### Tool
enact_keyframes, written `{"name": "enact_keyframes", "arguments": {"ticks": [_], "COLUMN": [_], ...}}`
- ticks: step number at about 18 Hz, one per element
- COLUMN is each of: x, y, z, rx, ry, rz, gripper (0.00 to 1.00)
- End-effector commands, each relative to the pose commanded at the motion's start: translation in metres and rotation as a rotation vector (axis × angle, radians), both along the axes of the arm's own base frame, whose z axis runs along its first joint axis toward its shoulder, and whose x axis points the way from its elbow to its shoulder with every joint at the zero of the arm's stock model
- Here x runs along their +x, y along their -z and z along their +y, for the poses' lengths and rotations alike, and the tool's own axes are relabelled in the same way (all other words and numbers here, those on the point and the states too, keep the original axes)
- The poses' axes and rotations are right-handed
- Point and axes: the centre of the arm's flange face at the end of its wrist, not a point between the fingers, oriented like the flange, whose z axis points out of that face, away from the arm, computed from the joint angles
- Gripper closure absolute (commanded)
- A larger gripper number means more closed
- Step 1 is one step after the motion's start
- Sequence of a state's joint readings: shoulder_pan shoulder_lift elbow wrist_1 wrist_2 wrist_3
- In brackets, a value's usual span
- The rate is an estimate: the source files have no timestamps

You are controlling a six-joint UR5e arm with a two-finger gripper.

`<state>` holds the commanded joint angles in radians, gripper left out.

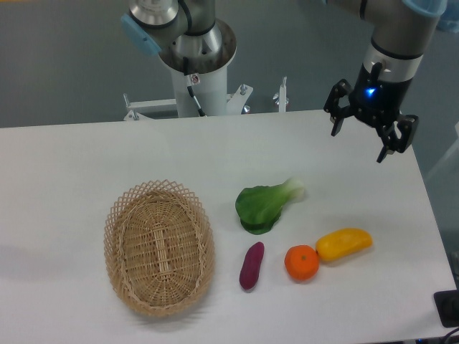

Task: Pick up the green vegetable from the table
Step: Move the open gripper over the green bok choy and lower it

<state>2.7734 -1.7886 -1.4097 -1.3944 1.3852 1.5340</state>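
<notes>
One green vegetable (267, 204), one orange (301, 262), one basket (158, 248), tool (363, 140) spread wide, empty.

**Colours on the white bench**

The bench (86, 165) is plain white. The green vegetable (264, 206) has dark green leaves and a pale whitish-green stalk end. The basket (158, 247) is tan wicker with an open lattice rim. Beside them lie a purple piece (251, 265), an orange (301, 262) and a yellow piece (344, 244). The pincer (368, 136) is black, with a blue light above it.
</notes>
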Motion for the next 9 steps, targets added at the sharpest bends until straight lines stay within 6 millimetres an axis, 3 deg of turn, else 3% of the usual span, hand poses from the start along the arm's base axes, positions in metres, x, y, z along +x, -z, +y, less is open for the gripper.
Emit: {"name": "enact_keyframes", "arguments": {"ticks": [9], "x": [0.0034], "y": [0.0131], "z": [0.0003], "rx": [0.015], "ry": [0.003], "rz": [-0.028], "gripper": [0.0]}}
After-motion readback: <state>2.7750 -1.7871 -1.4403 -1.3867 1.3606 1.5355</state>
